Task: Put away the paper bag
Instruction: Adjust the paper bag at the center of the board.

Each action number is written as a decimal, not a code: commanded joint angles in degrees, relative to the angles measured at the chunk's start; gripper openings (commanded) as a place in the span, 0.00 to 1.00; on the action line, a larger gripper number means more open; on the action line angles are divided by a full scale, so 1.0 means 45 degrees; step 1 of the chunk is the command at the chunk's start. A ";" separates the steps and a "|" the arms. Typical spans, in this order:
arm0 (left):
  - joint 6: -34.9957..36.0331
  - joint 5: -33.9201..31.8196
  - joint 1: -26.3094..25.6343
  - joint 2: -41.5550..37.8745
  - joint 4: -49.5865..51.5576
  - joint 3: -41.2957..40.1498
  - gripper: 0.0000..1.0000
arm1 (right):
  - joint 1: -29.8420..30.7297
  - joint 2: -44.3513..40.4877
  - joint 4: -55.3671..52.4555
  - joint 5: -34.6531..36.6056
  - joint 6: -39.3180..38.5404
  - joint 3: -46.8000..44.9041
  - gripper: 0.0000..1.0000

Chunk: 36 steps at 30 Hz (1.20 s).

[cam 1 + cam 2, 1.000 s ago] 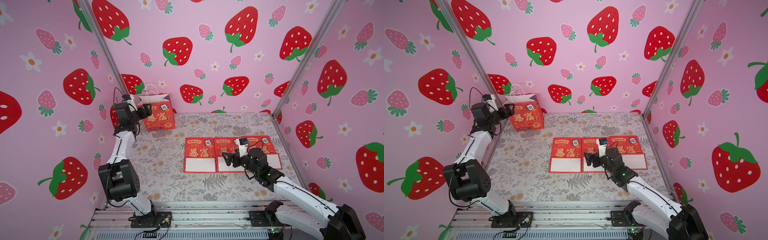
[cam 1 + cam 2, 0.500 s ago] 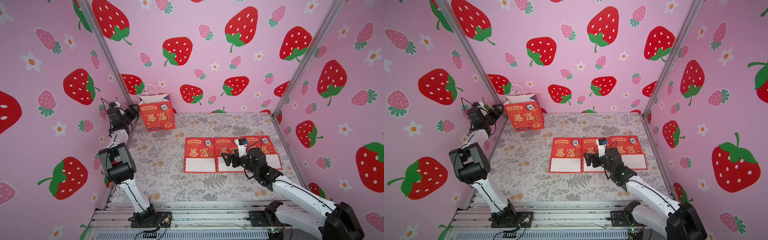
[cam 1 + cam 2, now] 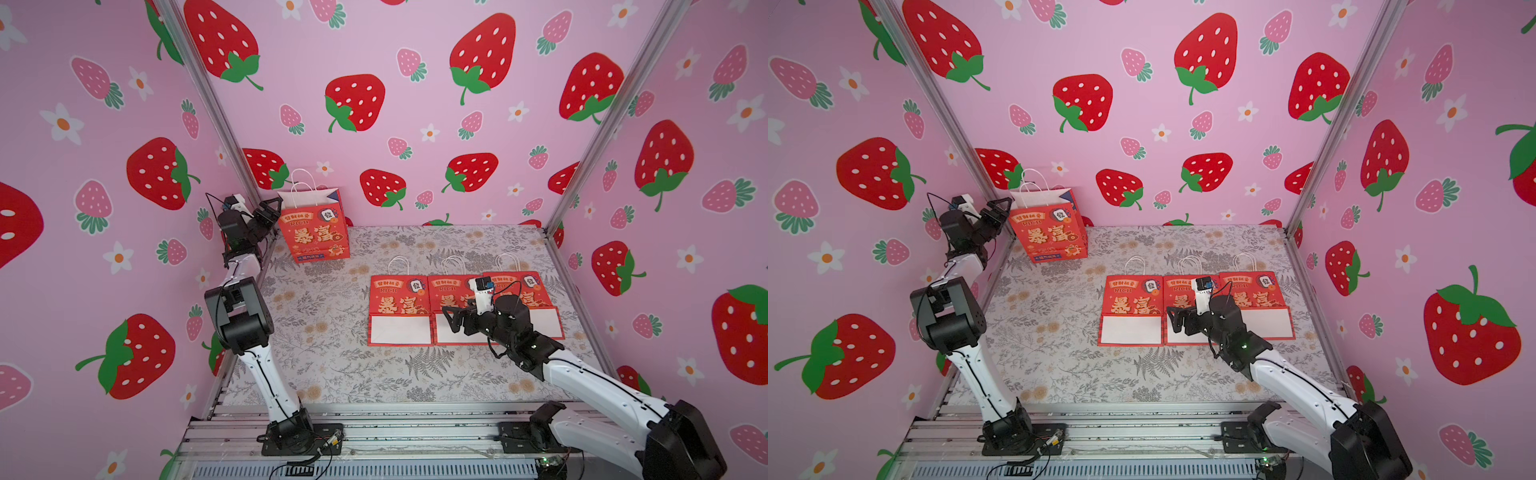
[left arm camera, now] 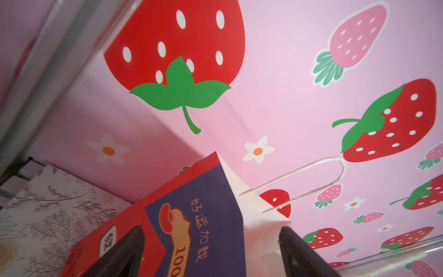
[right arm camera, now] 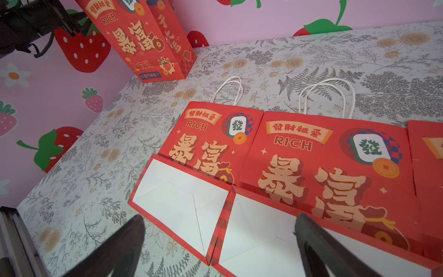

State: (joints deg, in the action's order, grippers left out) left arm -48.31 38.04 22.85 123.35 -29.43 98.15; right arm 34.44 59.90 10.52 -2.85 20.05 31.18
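Red paper bag (image 3: 316,232) stands upright in the far left corner of the floral table (image 3: 332,353), white handles up. The left gripper (image 3: 272,207) is right at its upper side edge, jaws spread wide with the bag's navy side panel between the fingers (image 4: 124,251), nothing clamped. Over on the right, three flat bags (image 3: 400,305) lie side by side, and the right gripper (image 3: 451,320) hovers above the seam between the left pair, jaws wide apart, holding nothing.
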 commanded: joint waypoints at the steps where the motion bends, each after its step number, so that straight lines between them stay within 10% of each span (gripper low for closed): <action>1: -0.0093 0.1054 -0.0423 0.0047 -0.0523 0.1015 0.88 | -0.0064 -0.0049 0.0161 -0.0121 -0.0101 0.0212 0.98; 17: 0.3290 0.1121 -0.2005 -0.3195 0.2451 -0.2356 0.86 | -0.0113 -0.0743 0.0444 -0.0206 -0.0081 -0.0271 0.99; 36: 0.9175 -0.5681 -0.4989 -0.5246 0.6330 -0.4017 0.85 | -0.0154 -0.1178 0.0659 -0.0245 -0.0042 -0.0582 0.99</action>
State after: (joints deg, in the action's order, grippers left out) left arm -12.27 19.16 2.85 100.73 -2.66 80.31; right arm 34.04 55.81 11.86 -3.46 20.08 29.26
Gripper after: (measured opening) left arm 0.855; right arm 0.994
